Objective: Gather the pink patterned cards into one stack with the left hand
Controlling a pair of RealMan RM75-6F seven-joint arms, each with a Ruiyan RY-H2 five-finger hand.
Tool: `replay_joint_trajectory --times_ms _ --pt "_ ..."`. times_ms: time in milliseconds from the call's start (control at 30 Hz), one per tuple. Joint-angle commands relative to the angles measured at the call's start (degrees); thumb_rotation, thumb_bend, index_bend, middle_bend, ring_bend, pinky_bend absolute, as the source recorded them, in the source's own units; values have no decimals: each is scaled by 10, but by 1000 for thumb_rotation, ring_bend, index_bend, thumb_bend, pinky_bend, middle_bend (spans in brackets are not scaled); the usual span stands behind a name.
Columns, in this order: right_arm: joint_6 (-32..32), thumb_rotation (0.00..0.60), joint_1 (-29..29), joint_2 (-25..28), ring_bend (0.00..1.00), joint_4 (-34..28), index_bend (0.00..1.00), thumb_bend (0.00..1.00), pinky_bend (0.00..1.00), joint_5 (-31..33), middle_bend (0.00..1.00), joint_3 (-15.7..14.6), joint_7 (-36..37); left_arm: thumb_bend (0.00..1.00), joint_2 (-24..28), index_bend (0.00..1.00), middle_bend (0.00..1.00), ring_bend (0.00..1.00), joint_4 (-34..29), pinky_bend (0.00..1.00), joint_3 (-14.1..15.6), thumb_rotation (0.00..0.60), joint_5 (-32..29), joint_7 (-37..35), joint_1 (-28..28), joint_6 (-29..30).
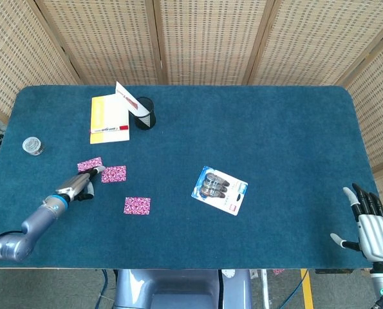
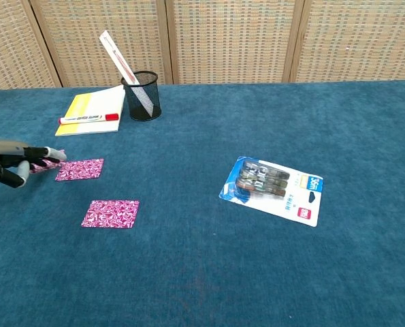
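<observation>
Pink cards (image 1: 113, 174) near notepad (image 1: 107, 120), correction tape pack (image 1: 220, 190)

L hand (image 1: 77, 186) fingers (image 1: 91, 173) pinch one pink card (image 1: 89, 164); 2 others (image 1: 113, 174) (image 1: 137, 205) lie flat.

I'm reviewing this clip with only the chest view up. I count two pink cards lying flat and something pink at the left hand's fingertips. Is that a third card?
Observer: Yes. The head view shows a third card at the fingertips of the left hand, just left of the middle card. The near card lies apart. I cannot tell if the third card is pinched.
Operator: Where is the right hand? It's out of my frame.
Observer: The right hand is past the table's right edge, fingers apart, holding nothing.
Operator: Is there anything further left that I'm missing?
Observer: A small round object lies near the left edge of the table.
</observation>
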Motion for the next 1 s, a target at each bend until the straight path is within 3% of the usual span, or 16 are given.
replay_joint_trajectory --times_ms 33,133,167,233,300,400,1000 --pt "0 600 0 0 0 0 15 131 0 0 0 0 0 1000 7 0 0 0 2 0 -7 600 12 -12 8 7" --pt "-1 600 0 0 0 -1 15 131 0 1 0 0 -1 979 22 0 0 0 -10 0 -15 600 41 -24 19 34" --pt "-1 600 0 0 0 -1 15 131 0 1 0 0 -1 915 24 0 0 0 -11 0 -16 600 48 -27 21 42" --pt "-1 600 0 0 0 -1 15 131 0 1 0 0 0 711 29 0 0 0 -14 0 -20 600 64 -28 28 66" --pt "-1 600 0 1 0 -2 15 131 0 1 0 0 0 448 29 0 0 0 -12 0 -22 600 70 -23 33 85" --pt "-1 600 0 1 0 -2 15 131 0 1 0 0 1 289 26 4 0 0 -11 0 -25 600 64 -8 35 98" --pt "-6 600 2 3 0 -1 15 131 0 2 0 0 8 298 -36 186 0 0 21 0 -51 600 -68 105 -23 59"
